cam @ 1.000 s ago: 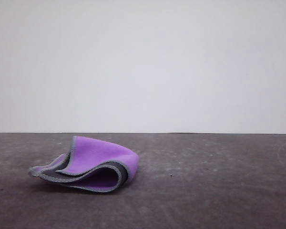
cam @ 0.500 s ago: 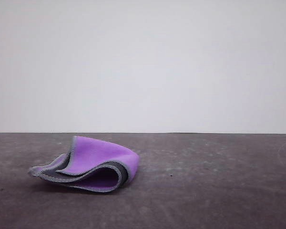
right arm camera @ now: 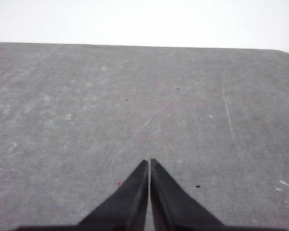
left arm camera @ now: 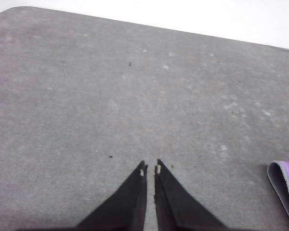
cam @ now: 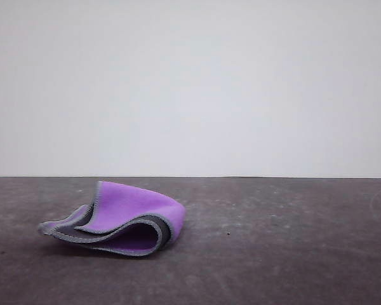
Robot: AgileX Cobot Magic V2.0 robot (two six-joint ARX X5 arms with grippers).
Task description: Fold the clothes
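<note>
Purple-and-grey cloth (cam: 117, 219) lay bunched left on the surface (cam: 273, 254), nearer the left hand (left arm camera: 151, 169), both it and the right hand (right arm camera: 150, 162) closed, empty.

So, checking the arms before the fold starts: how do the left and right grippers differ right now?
The left gripper has the cloth at the edge of its view; the right gripper has bare table ahead. The left's fingertips show a thin gap, the right's meet. Both are shut, empty and above the table.

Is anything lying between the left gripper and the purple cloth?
No. In the left wrist view, only bare table separates the left gripper from the cloth.
</note>
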